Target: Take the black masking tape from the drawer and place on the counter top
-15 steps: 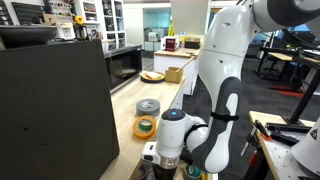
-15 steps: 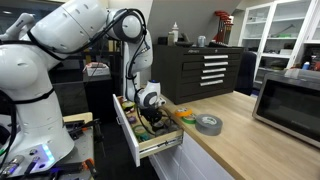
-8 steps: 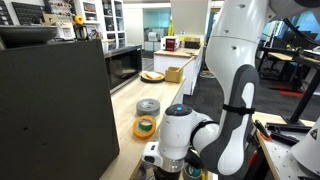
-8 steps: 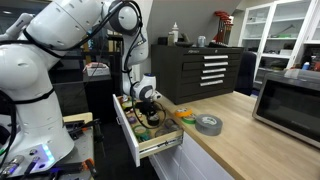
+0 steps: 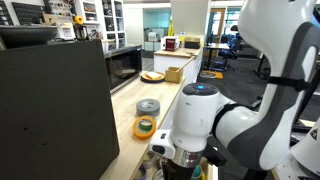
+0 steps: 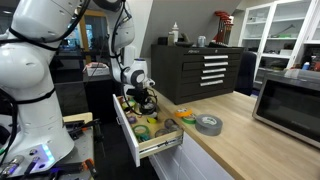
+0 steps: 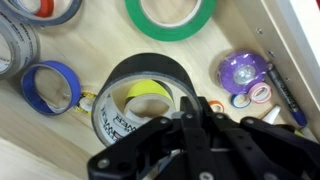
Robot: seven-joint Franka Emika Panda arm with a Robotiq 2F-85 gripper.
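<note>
The black masking tape, a black ring with a pale printed core, fills the middle of the wrist view and stands tilted over the drawer's wood floor. My gripper comes in from the bottom, its two fingers drawn close together on the roll's right wall. In an exterior view the gripper is low over the open drawer, whose white front sticks out below the tan counter top. The counter top also shows in an exterior view, where the arm hides the drawer.
In the drawer lie a green roll, a blue roll, a purple roll and a pen. On the counter lie a grey roll and an orange roll with green centre. A microwave stands further along.
The arm has swung and the gripper has shifted toward the back of the drawer, clearly higher than before.
</note>
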